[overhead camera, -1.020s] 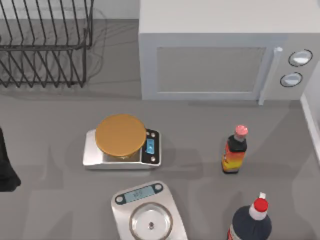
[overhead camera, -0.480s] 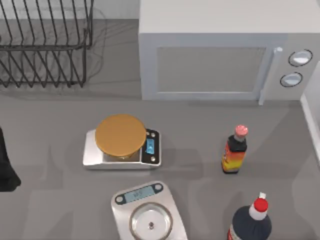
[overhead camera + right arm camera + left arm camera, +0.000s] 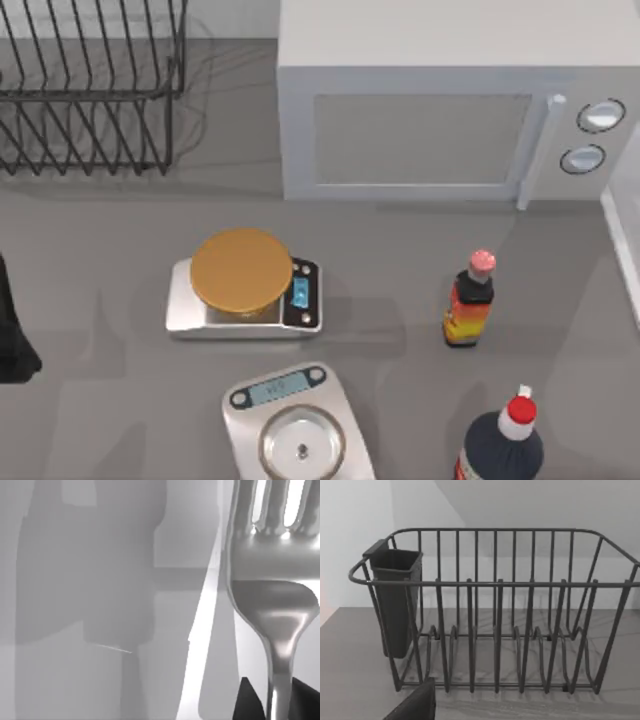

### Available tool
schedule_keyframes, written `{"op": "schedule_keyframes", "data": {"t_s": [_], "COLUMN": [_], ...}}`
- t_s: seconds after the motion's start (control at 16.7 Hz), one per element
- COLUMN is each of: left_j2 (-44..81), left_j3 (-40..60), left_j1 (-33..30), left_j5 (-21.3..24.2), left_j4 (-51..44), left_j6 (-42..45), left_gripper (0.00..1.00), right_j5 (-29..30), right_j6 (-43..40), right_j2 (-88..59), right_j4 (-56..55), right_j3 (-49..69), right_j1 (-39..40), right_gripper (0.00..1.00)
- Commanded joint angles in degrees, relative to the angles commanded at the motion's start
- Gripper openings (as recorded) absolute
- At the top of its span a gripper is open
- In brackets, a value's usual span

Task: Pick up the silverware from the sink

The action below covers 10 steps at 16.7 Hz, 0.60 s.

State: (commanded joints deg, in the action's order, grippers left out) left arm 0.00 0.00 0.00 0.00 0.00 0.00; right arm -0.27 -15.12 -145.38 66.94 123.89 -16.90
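The silverware [image 3: 272, 605] is a shiny silver fork, seen very close in the right wrist view with its tines pointing away from the camera. My right gripper [image 3: 275, 702] is shut on its thin handle, with dark fingers [image 3: 247, 702] on either side. Behind the fork lies a pale grey surface with soft shadows. My left arm [image 3: 12, 330] is parked at the table's left edge, and a dark part of my left gripper [image 3: 415, 706] faces the wire dish rack [image 3: 495, 610].
On the table stand a white microwave [image 3: 440, 100], a dish rack [image 3: 90, 90] at the back left, a scale with an orange disc [image 3: 242, 268], a second scale [image 3: 295, 425], a small sauce bottle [image 3: 472, 300] and a dark red-capped bottle [image 3: 503, 445].
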Motion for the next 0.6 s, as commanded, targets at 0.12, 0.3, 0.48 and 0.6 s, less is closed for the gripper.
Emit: {"op": "schedule_keyframes", "data": {"t_s": [0.12, 0.3, 0.48, 0.6], "left_j2": [0.0, 0.0, 0.0, 0.0], "left_j3": [0.0, 0.0, 0.0, 0.0], "left_j1": [0.0, 0.0, 0.0, 0.0], "left_j5": [0.0, 0.0, 0.0, 0.0], "left_j4": [0.0, 0.0, 0.0, 0.0], "left_j6": [0.0, 0.0, 0.0, 0.0], "left_gripper": [1.00, 1.00, 1.00, 1.00], "right_j5": [0.0, 0.0, 0.0, 0.0], "right_j6": [0.0, 0.0, 0.0, 0.2], "right_j2": [1.7, 3.7, 3.9, 3.9], "right_j4": [6.1, 10.8, 11.1, 10.9], "right_j3": [4.1, 7.8, 8.1, 7.9], "right_j1": [0.0, 0.0, 0.0, 0.1], "right_gripper": [0.00, 0.00, 0.00, 0.00]}}
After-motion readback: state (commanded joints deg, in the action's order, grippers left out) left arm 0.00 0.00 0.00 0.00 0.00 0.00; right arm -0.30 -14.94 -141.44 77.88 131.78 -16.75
